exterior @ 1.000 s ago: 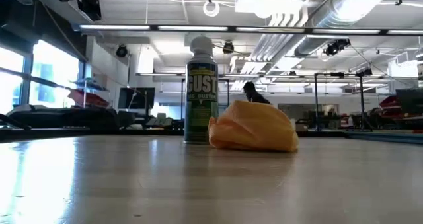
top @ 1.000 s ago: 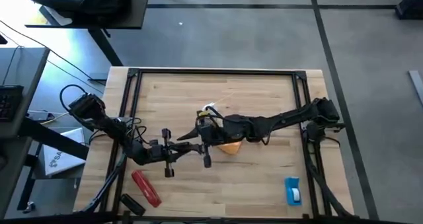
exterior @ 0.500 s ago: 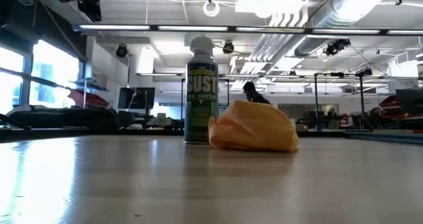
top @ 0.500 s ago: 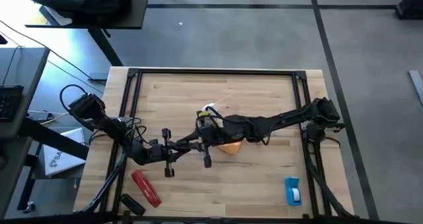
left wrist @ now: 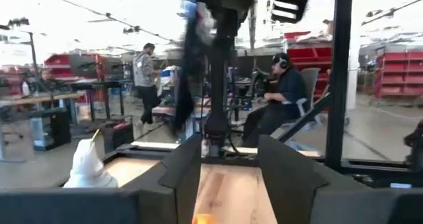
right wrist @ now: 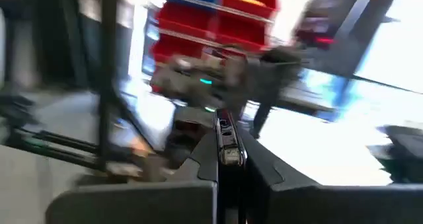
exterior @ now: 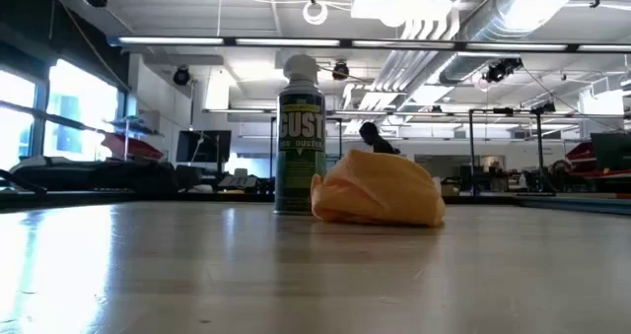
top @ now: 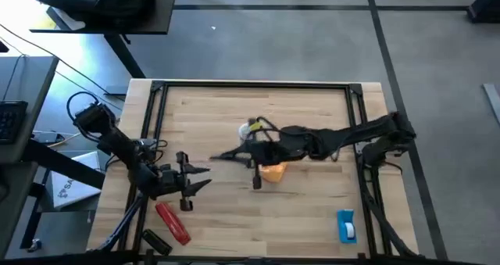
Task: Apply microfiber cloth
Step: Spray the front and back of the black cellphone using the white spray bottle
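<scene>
The orange microfiber cloth (top: 273, 172) lies bunched on the table's middle (exterior: 380, 188), partly under my right arm. No gripper touches it. My right gripper (top: 238, 155) hovers just left of the cloth, shut on a thin black phone (top: 222, 156) that shows edge-on in the right wrist view (right wrist: 228, 141). My left gripper (top: 200, 177) stands open nearer the left edge, nothing between its fingers (left wrist: 228, 178). It faces the right arm and the cloth. My right gripper pinches the phone's two flat faces (right wrist: 229, 159) between its two fingers, with the phone's thin edge toward the wrist camera. The fingers lie about level, pointing toward the table's left. The phone sticks out past them toward the left, clear of the table.
A green duster can (exterior: 300, 137) stands upright just behind the cloth (top: 251, 128). A red oblong tool (top: 173, 222) and a small black thing (top: 155, 240) lie near the front left corner. A blue thing (top: 345, 224) lies front right. People show in the room beyond.
My left gripper has drawn back toward the table's left edge, away from the right gripper, which it had stood close against. My right gripper has shifted toward the right and far edges, carrying the phone. The cloth and can have stayed put.
</scene>
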Motion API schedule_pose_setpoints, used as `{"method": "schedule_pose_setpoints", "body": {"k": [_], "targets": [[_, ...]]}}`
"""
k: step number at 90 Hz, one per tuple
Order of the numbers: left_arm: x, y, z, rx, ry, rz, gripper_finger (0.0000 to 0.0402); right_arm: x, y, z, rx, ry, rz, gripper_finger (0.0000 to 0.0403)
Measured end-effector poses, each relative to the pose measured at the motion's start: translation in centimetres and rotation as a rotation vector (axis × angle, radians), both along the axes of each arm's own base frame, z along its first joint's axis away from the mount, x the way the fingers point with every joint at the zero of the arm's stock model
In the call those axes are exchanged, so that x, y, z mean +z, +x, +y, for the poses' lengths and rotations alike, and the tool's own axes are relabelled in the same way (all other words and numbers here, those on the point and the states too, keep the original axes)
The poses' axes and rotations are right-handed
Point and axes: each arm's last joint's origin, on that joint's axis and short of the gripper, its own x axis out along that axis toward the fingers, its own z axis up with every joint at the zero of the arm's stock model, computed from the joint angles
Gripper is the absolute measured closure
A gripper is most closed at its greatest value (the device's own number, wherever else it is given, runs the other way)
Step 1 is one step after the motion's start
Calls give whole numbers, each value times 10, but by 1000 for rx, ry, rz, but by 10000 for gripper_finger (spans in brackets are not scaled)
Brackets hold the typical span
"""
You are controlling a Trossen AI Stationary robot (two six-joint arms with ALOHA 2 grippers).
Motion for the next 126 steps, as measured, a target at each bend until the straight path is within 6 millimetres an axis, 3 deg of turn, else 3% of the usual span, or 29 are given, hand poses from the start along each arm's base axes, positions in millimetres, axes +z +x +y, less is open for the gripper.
{"method": "schedule_pose_setpoints", "body": {"k": [14, 27, 44, 59, 70, 95, 107, 126], "targets": [[-16, -9, 27, 44, -106, -2, 262, 4, -27, -15, -209, -106, 169, 402], [-37, -6, 62, 119, -189, -10, 262, -12, -40, -24, -307, -81, 373, 402], [-49, 14, 110, 93, -210, -4, 262, -33, -54, -32, -405, 67, 592, 402], [-53, 32, 151, 84, -261, 88, 261, -49, -57, -34, -520, 83, 605, 402], [-54, 44, 172, 68, -282, 192, 261, -73, -59, -39, -577, 83, 657, 402], [-55, 61, 199, 111, -235, 397, 261, -125, -58, -60, -658, 80, 680, 402], [-59, 68, 200, 11, -176, 444, 261, -132, -53, -71, -657, 64, 626, 402], [-73, 77, 203, 42, -170, 501, 261, -136, -46, -82, -610, 3, 564, 402]]}}
